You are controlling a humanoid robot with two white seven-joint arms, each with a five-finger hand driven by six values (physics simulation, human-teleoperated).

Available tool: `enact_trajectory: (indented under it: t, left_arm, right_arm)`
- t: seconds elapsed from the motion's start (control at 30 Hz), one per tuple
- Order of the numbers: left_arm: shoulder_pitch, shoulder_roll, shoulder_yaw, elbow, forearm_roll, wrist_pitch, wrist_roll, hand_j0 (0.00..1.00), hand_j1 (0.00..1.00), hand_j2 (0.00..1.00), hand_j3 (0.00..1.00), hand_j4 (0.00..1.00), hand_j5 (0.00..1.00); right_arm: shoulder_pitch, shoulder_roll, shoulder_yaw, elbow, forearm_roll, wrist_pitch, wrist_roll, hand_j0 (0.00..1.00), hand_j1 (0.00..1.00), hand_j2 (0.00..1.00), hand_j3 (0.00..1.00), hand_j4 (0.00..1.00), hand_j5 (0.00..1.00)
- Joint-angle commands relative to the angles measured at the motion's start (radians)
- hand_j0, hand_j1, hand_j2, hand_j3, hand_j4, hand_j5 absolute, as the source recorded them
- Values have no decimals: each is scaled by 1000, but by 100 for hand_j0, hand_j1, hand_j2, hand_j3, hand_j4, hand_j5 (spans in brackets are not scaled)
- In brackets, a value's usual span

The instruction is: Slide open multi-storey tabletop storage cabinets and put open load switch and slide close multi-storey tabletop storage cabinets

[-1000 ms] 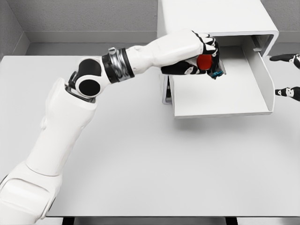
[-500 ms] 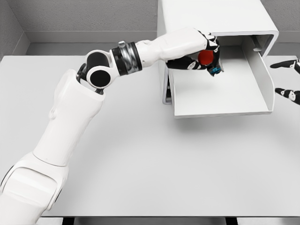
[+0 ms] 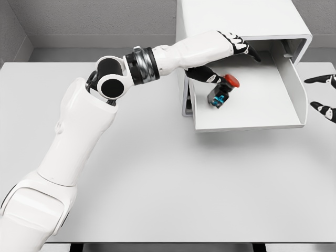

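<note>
We see the fingers (image 3: 247,48) of the left hand (image 3: 223,50) spread apart and holding nothing, the black fingertips reaching toward the back of the open drawer (image 3: 294,94), with the thumb curving down just above the load switch (image 3: 221,92). The load switch is still dropping and tipping above the drawer floor, toward the drawer's left part, its red button pointing up and to the right and its dark body with a blue patch below; we cannot tell whether the thumb touches it. The drawer stands pulled out from the upper storey of the white storage cabinet (image 3: 236,18), which sits at the far edge of the tabletop (image 3: 157,173). The left arm (image 3: 79,136) runs from the lower left corner up over the tabletop, bends at its black elbow joint, and stretches rightward into the drawer. At the right edge, only a few black-and-white fingertips of the right hand (image 3: 323,97) show, apart from one another, beside the drawer's right wall and not touching it.
</note>
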Motion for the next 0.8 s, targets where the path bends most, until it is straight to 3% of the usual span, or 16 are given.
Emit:
enact_trajectory:
  t: [0.0, 0.1, 0.2, 0.27, 0.4, 0.57, 0.67, 0.77]
  left_arm:
    - [0, 0, 2, 0, -14, 3, 1, 81, 81, 81, 81, 81, 81]
    - [0, 0, 5, -22, -12, 1, 1, 82, 82, 82, 82, 82, 82]
    - [14, 0, 17, -175, 3, 3, 1, 100, 100, 100, 100, 100, 100]
    - [48, 20, 17, -291, 106, 1, 1, 100, 100, 100, 100, 100, 100]
    - [100, 201, 80, -451, 276, 0, 1, 100, 100, 100, 100, 100, 100]
    - [169, 391, 210, -468, 482, -60, 1, 100, 100, 100, 100, 100, 100]
    - [271, 480, 331, -468, 535, -60, 1, 100, 100, 100, 100, 100, 100]
    - [409, 526, 448, -459, 532, -60, 1, 100, 100, 100, 100, 100, 100]
  right_arm:
    - [0, -1, -6, 0, -8, 1, -1, 69, 69, 69, 69, 69, 69]
    - [3, -1, -16, 0, -8, 1, -1, 69, 69, 69, 69, 69, 69]
    - [20, -1, -21, -1, -6, 1, -1, 69, 69, 69, 69, 69, 69]
    - [35, -1, -20, -7, -3, 1, -1, 70, 70, 70, 70, 70, 70]
    - [52, -3, -21, -6, -2, 1, -1, 69, 69, 69, 69, 69, 69]
    - [67, -15, -33, -4, -6, 1, -1, 68, 68, 68, 68, 68, 68]
    - [75, -15, -38, -6, -8, 1, -1, 68, 68, 68, 68, 68, 68]
    - [95, -15, -50, -6, -8, 1, -1, 68, 68, 68, 68, 68, 68]
